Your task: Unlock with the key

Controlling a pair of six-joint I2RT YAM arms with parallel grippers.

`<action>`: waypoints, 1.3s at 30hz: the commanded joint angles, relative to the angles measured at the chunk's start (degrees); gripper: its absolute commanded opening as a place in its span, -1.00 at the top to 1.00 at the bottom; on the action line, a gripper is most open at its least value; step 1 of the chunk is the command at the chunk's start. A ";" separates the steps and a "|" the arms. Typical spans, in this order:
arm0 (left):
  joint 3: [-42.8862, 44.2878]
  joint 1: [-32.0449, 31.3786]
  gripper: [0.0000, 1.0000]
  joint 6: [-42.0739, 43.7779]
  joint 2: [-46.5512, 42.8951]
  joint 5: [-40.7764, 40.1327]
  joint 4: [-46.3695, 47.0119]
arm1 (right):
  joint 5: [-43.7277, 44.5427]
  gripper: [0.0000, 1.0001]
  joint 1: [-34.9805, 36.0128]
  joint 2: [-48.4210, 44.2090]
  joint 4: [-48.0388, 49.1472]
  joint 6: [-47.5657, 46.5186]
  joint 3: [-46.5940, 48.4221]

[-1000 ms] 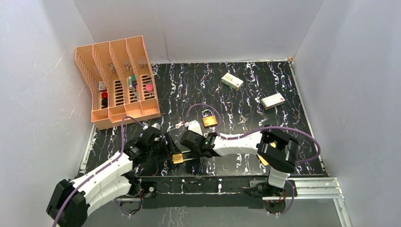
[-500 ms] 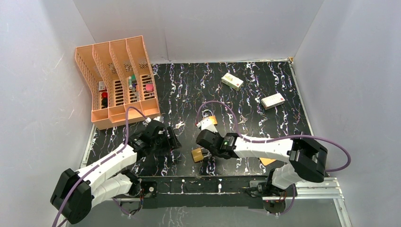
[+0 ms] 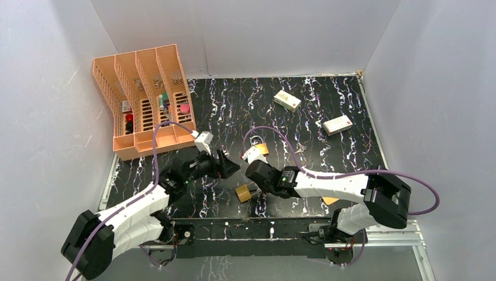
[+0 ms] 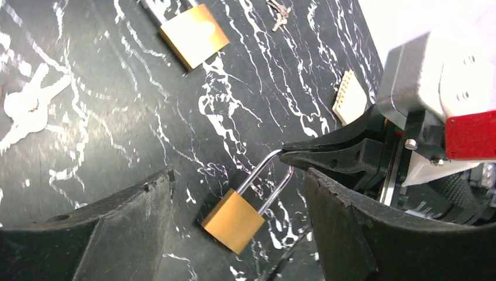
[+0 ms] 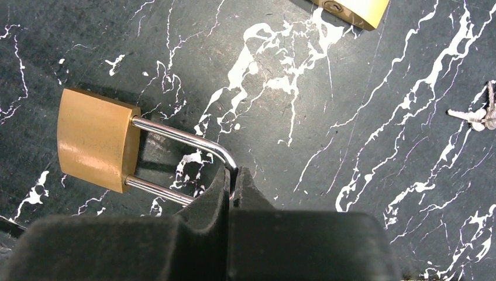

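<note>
Worryingly, the right claw (image 5: 234, 178) clamps only the padlock shackle (image 5: 187, 137), which may twist while the open left claw (image 4: 237, 175) nears the padlock.

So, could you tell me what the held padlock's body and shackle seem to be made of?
Padlock body: probably brass, a satin golden-yellow surface with soft sheen. Shackle: likely polished or plated steel, silvery with sharp mirror-like highlights.
</note>
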 commanded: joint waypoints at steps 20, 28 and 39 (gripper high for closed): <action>1.28 7.71 -0.28 6.45 34.47 41.15 40.43 | -2.40 1.00 0.03 -4.66 7.77 -1.04 -2.25; 4.47 4.88 -0.27 9.29 42.53 43.97 44.05 | -3.00 1.00 0.02 -5.37 9.46 -0.72 -2.82; 10.27 1.74 -0.17 9.88 49.56 47.44 44.05 | -3.01 1.00 0.11 -7.17 8.77 -0.24 -2.51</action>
